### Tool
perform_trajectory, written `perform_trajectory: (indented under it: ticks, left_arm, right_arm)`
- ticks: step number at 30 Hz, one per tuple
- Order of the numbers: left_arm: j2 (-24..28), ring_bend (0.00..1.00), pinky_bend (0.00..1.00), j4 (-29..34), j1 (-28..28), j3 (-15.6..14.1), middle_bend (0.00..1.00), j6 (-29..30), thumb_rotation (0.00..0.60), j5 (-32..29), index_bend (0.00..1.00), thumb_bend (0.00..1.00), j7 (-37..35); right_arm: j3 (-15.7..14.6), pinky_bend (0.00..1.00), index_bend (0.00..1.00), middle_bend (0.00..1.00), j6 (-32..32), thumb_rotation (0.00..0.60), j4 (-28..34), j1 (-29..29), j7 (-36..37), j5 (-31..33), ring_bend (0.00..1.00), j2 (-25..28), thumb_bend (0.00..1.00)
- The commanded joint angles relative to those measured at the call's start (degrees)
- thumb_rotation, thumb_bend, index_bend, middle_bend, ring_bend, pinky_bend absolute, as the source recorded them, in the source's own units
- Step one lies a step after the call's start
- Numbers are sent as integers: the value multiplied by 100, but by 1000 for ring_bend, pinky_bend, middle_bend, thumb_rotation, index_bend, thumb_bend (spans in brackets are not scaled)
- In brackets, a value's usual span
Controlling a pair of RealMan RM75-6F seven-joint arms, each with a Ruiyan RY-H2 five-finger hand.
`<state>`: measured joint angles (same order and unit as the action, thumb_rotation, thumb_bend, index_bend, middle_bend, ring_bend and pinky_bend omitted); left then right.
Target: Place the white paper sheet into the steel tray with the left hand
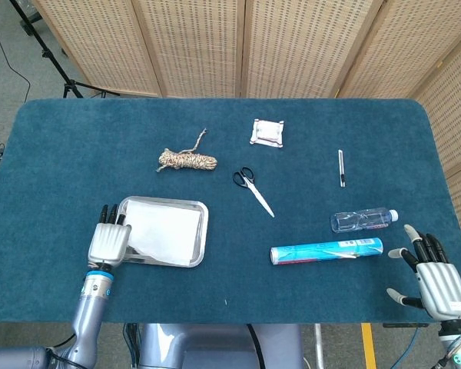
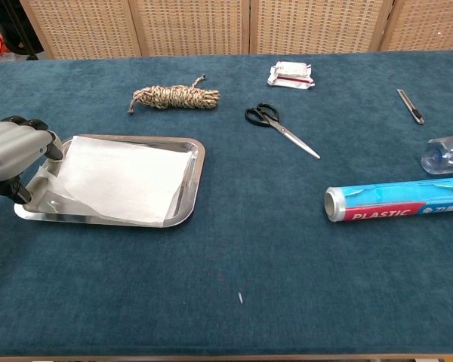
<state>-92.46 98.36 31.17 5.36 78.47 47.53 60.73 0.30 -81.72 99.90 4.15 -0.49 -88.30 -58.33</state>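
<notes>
One thin, floppy white paper sheet [image 2: 121, 179] lies in the steel tray [image 2: 183, 207] beside the left hand [image 2: 9, 154], whose curled fingers seemingly pinch its lifted near corner, the best hold.

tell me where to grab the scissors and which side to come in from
Best bet: grip the scissors by the black handle loops, the thicker end, which points toward the rope bundle. Come straight down from above, since they lie flat on the table with the blades closed and angled toward the plastic wrap roll. Fingers should close across the loops, not the thin blades.
</notes>
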Motion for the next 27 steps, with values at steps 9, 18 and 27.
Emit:
perform_trajectory:
  ticks: [9,18,27]
  left_arm:
    - [-212,0,0,-134,-19,85,245,199,600,-228,671,517,-4]
    - [-319,0,0,-239,-25,87,245,259,600,-210,671,517,-97]
    - [-211,0,0,-85,-2,43,245,177,600,-170,635,465,-138]
  right_arm:
    - [-7,0,335,7,7,600,3,3,-8,-14,0,-2,0]
    - [-10,0,335,7,4,600,2,1,-9,-18,0,-2,0]
    - [-6,0,335,7,-2,600,2,-1,-3,-16,0,1,0]
